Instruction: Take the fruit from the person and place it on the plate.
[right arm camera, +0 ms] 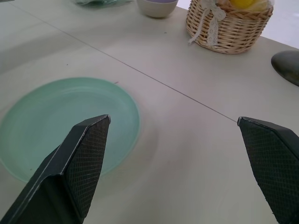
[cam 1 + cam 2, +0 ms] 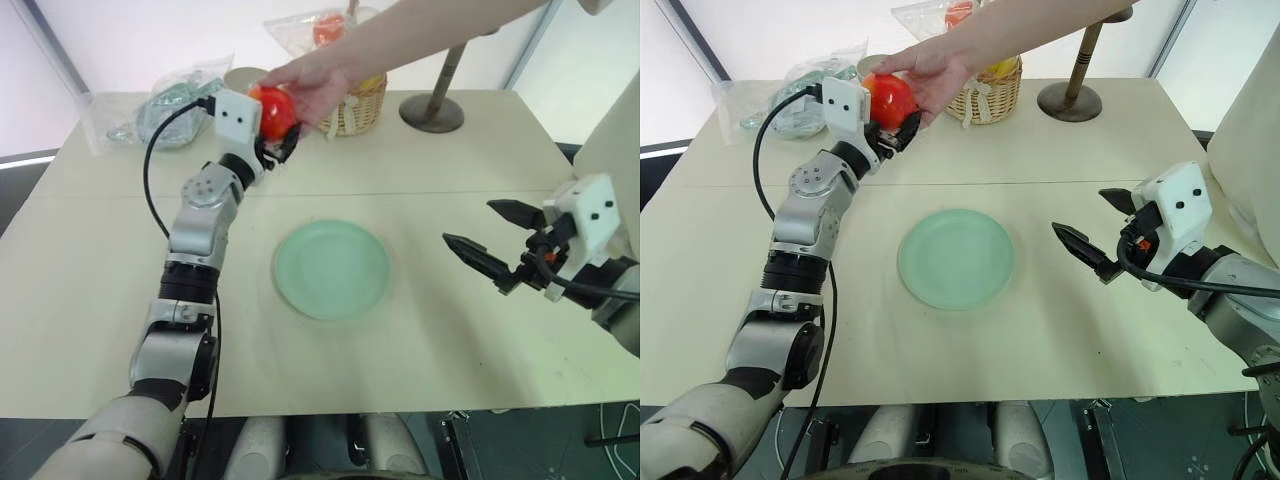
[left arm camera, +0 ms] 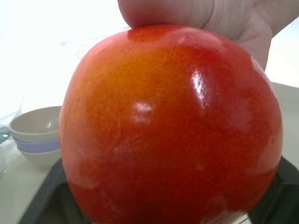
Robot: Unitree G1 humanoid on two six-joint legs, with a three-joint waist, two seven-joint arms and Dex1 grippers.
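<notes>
— Red, glossy, with a yellow-orange patch: that is the fruit [image 2: 890,99]. Where does it sit?

— Above the far left part of the table [image 2: 1060,330], well beyond the plate [image 2: 956,258]. The person's hand [image 2: 930,72] grips it from above, with the arm reaching in from the far right. The left gripper [image 2: 895,132] has its black fingers closed on the fruit from the near side and below. Both hold it at once.

— The plate?

— Pale mint green, round, flat on the table near the centre, nothing on it.

— Right gripper?

— The right gripper [image 2: 1102,232] hovers over the right side of the table, to the right of the plate and apart from it. Its fingers stand wide, gripping nothing.

— Other containers?

— A wicker basket [image 1: 229,28] stands at the far side, right of the fruit, with a cream lace bow on its front. A yellow fruit [image 1: 244,3] lies in it. Clear plastic wrapping with something red-orange inside rises behind it; whether that rests in the basket, I cannot tell. A small lavender-and-beige bowl [image 3: 35,135] stands on the far left part of the table; its contents cannot be seen. Crumpled clear plastic [image 2: 800,100] lies at the far left corner. A round dark stand base [image 2: 1070,100] sits right of the basket.
</notes>
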